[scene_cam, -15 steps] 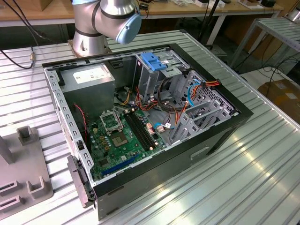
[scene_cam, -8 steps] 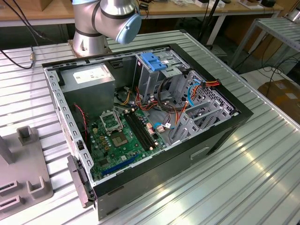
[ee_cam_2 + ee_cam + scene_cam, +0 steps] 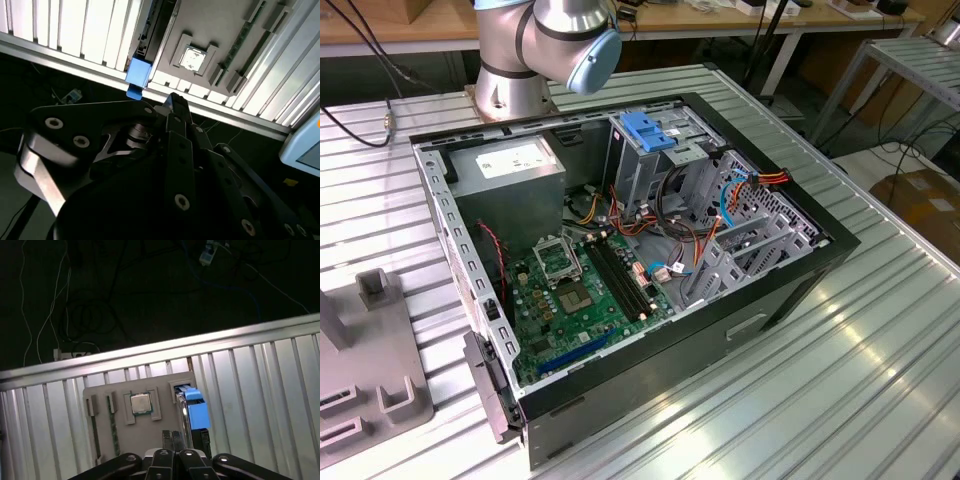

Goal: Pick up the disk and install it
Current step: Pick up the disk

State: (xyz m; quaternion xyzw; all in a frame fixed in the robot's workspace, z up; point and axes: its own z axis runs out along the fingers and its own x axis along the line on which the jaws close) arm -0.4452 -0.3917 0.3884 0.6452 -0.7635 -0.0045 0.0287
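One disk (image 3: 197, 410) is the work item. It stands on edge in a slot of the grey fixture plate (image 3: 150, 384), just beside the processor (image 3: 141, 403), with its light-blue rail frame uppermost. In both wrist views the gripper (image 3: 171, 437) hangs above this plate, apart from it and nearer to the disk than to any other part. Its fingers are pressed together and pinch nothing. The disk is judged rigid and moderately heavy for its size, with smooth metal faces that may slip. It is sensitive to shock and must not be knocked or dropped. The best hold appears to be across the thin dimension at the exposed upper edge, on the plastic rail or the metal flanks, clear of the label face. The plate acts as a parts holder. Its recesses carry the disk, the processor and narrow memory modules (image 3: 112, 425) set on edge. In the exterior view the plate (image 3: 390, 345) lies at about 8 o'clock from the open computer case (image 3: 840, 240), both on the ribbed metal table (image 3: 850, 380). Inside the case, the power supply (image 3: 510, 170) sits at 10 o'clock and the motherboard (image 3: 570, 300) at 7 o'clock. The upright drive cage with the blue top (image 3: 650, 135) sits at 12 o'clock, and loose cables (image 3: 720, 205) lie at 2 o'clock.
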